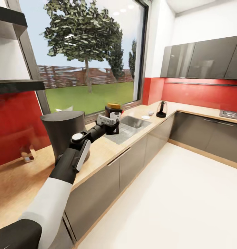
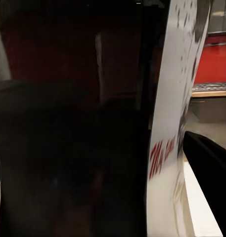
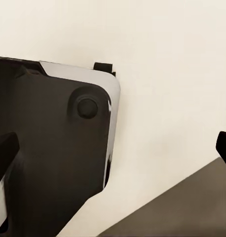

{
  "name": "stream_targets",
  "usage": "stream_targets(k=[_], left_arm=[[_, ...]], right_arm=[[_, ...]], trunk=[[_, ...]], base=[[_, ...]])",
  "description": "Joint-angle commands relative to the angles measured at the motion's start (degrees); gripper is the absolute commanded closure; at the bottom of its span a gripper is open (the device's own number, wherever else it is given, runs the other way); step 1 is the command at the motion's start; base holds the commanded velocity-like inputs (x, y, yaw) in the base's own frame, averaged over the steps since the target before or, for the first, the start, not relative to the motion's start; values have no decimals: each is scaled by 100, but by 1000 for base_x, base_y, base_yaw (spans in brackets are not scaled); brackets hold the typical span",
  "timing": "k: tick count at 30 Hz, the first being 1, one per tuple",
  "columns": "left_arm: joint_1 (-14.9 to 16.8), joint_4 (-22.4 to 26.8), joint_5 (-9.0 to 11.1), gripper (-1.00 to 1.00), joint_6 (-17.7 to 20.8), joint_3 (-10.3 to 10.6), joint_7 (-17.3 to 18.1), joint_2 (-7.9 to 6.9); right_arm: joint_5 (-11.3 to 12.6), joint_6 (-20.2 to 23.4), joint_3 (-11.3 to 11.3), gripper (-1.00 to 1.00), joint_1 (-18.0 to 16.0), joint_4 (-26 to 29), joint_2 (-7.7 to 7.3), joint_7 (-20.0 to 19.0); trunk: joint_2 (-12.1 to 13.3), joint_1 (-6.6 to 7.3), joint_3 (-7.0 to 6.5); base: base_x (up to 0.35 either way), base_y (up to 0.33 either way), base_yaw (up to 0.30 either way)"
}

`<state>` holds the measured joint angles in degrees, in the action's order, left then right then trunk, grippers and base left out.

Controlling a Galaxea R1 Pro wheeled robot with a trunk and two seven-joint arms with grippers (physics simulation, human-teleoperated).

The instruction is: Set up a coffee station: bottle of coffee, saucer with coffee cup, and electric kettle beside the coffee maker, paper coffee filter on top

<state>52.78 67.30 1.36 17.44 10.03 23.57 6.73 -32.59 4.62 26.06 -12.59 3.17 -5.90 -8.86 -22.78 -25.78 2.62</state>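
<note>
Bottle of coffee [image 1: 113,116]: centre frame, clamped in left claw [image 1: 113,125] above desk [image 1: 108,148], right of coffee maker [image 1: 63,133], not set down | kettle [image 1: 161,109], saucer [image 1: 145,117]: far, unmoved | filter: unplaced | right claw [image 3: 113,148]: apart, empty

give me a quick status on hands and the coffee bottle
Left hand shut on bottle of coffee, held over countertop beside coffee maker. Right hand open, empty. Sink just beyond.
</note>
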Motion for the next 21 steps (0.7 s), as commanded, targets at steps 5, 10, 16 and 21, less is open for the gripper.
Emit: stream_targets(k=[5,10,16,21], left_arm=[[-27,4,-143,100,41,62,9,4],[-39,5,-167,100,41,68,9,5],[-243,69,-171,100,1,69,26,4],[-499,284,-171,100,-10,69,42,0]], right_arm=[[-45,30,49,-100,1,29,1,-30],[-48,27,49,-100,-2,41,2,-21],[-54,23,49,-100,-2,45,2,-19],[-47,20,54,-100,1,99,2,-19]], trunk=[[-15,-1,14],[-15,-1,14],[-15,-1,14],[-15,-1,14]], base=[[-286,-151,172],[-273,-164,29],[-74,-43,2],[-6,-4,0]])
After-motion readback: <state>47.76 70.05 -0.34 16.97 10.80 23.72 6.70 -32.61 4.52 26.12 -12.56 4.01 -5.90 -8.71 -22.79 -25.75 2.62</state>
